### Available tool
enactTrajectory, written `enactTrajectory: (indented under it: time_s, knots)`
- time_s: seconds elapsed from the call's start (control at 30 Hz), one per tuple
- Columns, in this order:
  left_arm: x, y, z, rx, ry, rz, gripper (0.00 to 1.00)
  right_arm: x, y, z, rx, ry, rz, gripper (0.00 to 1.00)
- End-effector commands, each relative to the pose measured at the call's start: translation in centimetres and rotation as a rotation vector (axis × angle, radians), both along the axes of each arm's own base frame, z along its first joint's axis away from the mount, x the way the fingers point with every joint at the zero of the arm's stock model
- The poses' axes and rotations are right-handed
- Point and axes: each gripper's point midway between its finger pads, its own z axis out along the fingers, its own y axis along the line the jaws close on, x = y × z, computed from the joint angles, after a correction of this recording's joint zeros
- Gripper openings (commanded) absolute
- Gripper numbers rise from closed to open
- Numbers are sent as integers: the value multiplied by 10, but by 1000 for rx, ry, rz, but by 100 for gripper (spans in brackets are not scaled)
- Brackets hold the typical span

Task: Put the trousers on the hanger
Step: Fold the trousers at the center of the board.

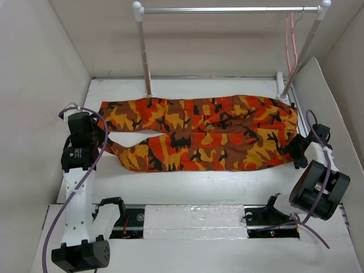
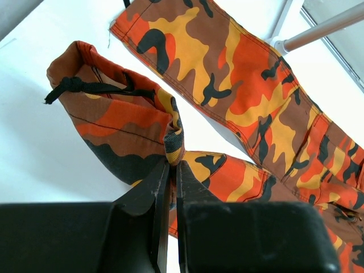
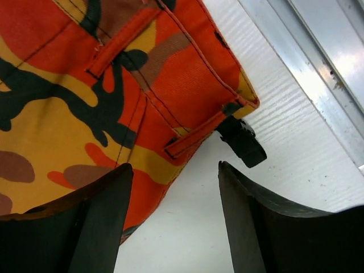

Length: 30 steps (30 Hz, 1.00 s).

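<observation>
Pinching a leg cuff of the trousers (image 1: 199,133), which lie spread across the table (image 1: 187,185), my left fingers (image 2: 149,196) are clamped on cloth, my right fingers (image 3: 105,227) stand wide at the waistband corner, and the hanger (image 1: 291,45) hangs on the rail (image 1: 227,9).

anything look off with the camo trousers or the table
Nothing damaged or spilled. The orange camouflage cloth trousers lie flat on the white table; only the near leg's cuff is bunched where the left gripper pinches it. The thin pink hanger hangs from the silver rail.
</observation>
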Motion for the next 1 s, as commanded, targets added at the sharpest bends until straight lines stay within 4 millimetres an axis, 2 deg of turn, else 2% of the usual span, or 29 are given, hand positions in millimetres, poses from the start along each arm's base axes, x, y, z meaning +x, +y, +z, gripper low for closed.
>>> enactTrajectory:
  time_s: [0.0, 0.07, 0.13, 0.37, 0.43, 0.53, 0.57, 0.63, 0.67, 0.73, 0.8, 0.83, 0.87, 0.9, 0.93, 0.97]
  knots:
    - [6, 0, 21, 24, -51, -16, 0, 12, -15, 5, -12, -85, -54, 68]
    - [7, -3, 19, 15, -54, -27, 0, 16, -14, -4, 32, -81, -63, 69]
    - [10, -4, 18, 9, -57, -34, 0, 24, -13, -5, 55, -100, -49, 69]
    - [12, 4, 5, 28, -32, 5, 0, 26, -12, -14, 44, -20, -59, 63]
    - [15, 7, 4, 18, -40, 33, 0, 26, -7, -21, 65, 2, -62, 54]
    - [23, 10, 2, 8, -32, 60, 0, 21, -2, -24, 88, 18, -70, 33]
    - [25, 12, 10, 7, -46, 74, 0, 15, -1, -23, 75, 30, -60, 23]
    - [25, 18, 15, 25, -48, 105, 0, 5, -10, -13, 2, 46, -64, 21]
    - [23, 23, 23, 38, -61, 123, 0, -5, -14, 1, -38, 39, -55, 20]
    - [21, 32, 24, 62, -49, 158, 0, -23, -24, 13, -93, 50, -81, 16]
    - [18, 45, 27, 98, -26, 228, 0, -41, -25, 33, -148, 50, -93, 8]
    - [17, 51, 41, 109, -43, 261, 0, -52, -32, 42, -193, 73, -125, 5]
    - [14, 57, 48, 125, -41, 303, 0, -65, -30, 50, -198, 112, -149, 0]
    - [14, 64, 52, 154, -28, 356, 0, -70, -32, 58, -216, 127, -165, 0]
    - [10, 69, 56, 172, -6, 387, 0, -74, -42, 77, -271, 134, -202, 0]
    - [10, 72, 77, 179, -40, 415, 0, -77, -40, 85, -297, 164, -187, 0]
